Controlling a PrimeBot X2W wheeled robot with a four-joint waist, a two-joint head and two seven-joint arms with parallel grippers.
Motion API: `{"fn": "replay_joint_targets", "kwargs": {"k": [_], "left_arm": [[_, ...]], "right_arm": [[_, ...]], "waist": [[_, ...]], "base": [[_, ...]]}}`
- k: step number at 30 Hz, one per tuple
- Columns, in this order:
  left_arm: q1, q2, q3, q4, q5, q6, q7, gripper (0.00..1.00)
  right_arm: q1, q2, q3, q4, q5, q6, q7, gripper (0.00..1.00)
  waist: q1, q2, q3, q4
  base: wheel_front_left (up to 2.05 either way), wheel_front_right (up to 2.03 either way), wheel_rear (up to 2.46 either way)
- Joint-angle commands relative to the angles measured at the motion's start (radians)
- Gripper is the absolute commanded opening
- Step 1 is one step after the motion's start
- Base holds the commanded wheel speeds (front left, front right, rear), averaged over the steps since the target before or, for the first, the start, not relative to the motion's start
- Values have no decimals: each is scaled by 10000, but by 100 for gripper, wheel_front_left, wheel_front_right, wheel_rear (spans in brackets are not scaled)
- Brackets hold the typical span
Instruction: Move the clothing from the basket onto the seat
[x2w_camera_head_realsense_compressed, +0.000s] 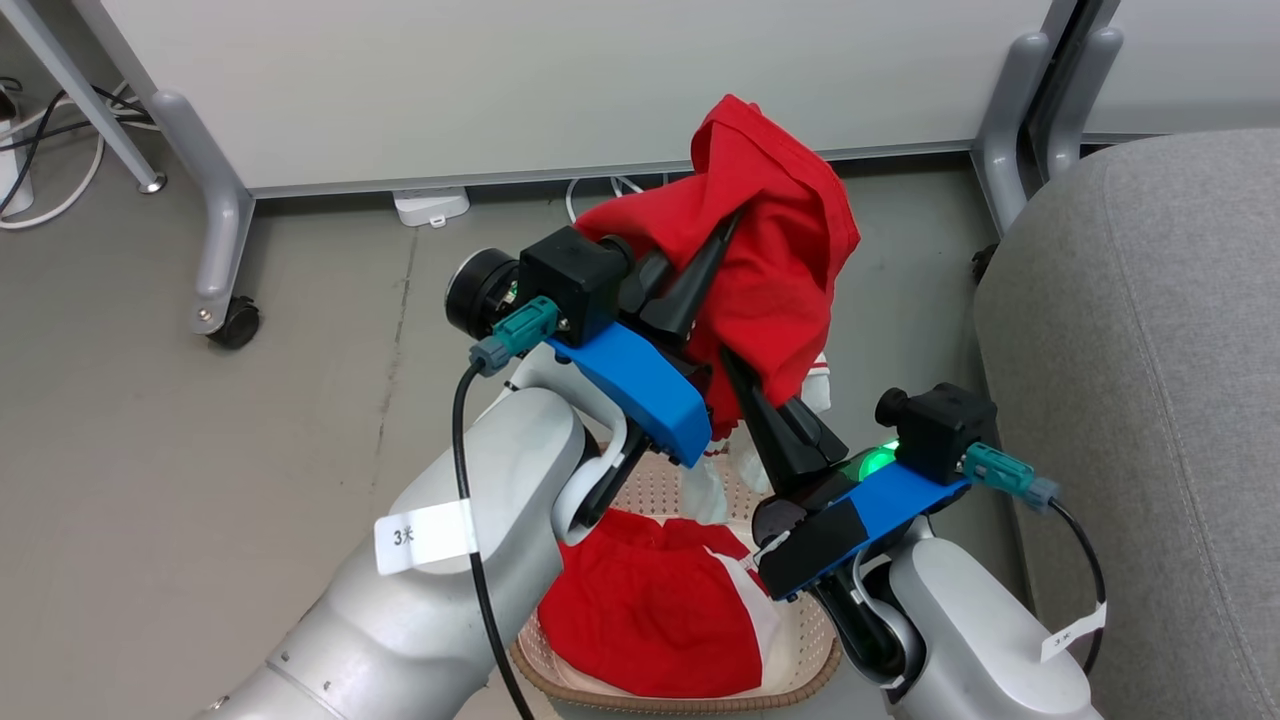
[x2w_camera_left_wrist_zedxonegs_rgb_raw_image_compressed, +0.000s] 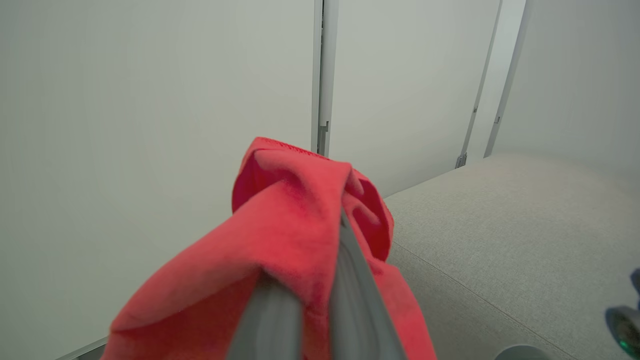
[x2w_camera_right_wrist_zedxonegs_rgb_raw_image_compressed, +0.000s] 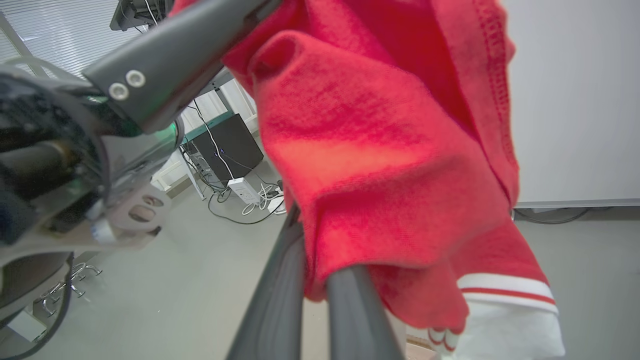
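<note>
Both grippers hold one red garment above the basket, with the seat off at 3 o'clock.

The left gripper (x2w_camera_head_realsense_compressed: 728, 232) is clamped tight on the raised garment (x2w_camera_head_realsense_compressed: 780, 260) near its upper folds. The right gripper (x2w_camera_head_realsense_compressed: 735, 372) is pinched closed on the cloth's lower edge, at 6 o'clock. The second garment (x2w_camera_head_realsense_compressed: 650, 610) lies in the basket (x2w_camera_head_realsense_compressed: 815, 672) below, partly hidden by both forearms. The seat (x2w_camera_head_realsense_compressed: 1150, 350) is well apart from the cloth. A grey partition leg (x2w_camera_head_realsense_compressed: 1005, 140) stands between them at 1 o'clock. A castered leg (x2w_camera_head_realsense_compressed: 222, 270) is at 9 o'clock and a white power adapter (x2w_camera_head_realsense_compressed: 430, 206) at 11.
</note>
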Motion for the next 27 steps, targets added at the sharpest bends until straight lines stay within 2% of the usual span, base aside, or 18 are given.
{"fn": "replay_joint_targets", "kwargs": {"k": [1, 12, 13, 14, 27], "left_arm": [[14, -14, 51, 21, 67, -49, -50, 0], [50, -35, 123, 243, 95, -86, -51, 0], [70, -29, 125, 314, 52, -87, -51, 17], [51, -32, 119, 346, 56, -79, -51, 100], [45, -50, 90, 626, 127, 3, -51, 100]], "right_arm": [[-70, -28, 0, -54, -85, 4, -38, 0], [-28, -28, 41, -187, -197, 4, -38, 0], [-24, -28, 42, -194, -206, 4, -38, 0], [-17, -28, 45, -201, -204, 4, -38, 0], [104, -28, -13, -244, -275, 4, -38, 0]], "waist": [[0, 0, -15, -5], [0, 0, -36, -28], [0, 0, -43, -33], [0, 0, -50, -39], [0, 0, -156, -139]], "base": [[0, 0, 0], [0, 0, 0], [0, 0, 0], [0, 0, 0], [0, 0, 0]]}}
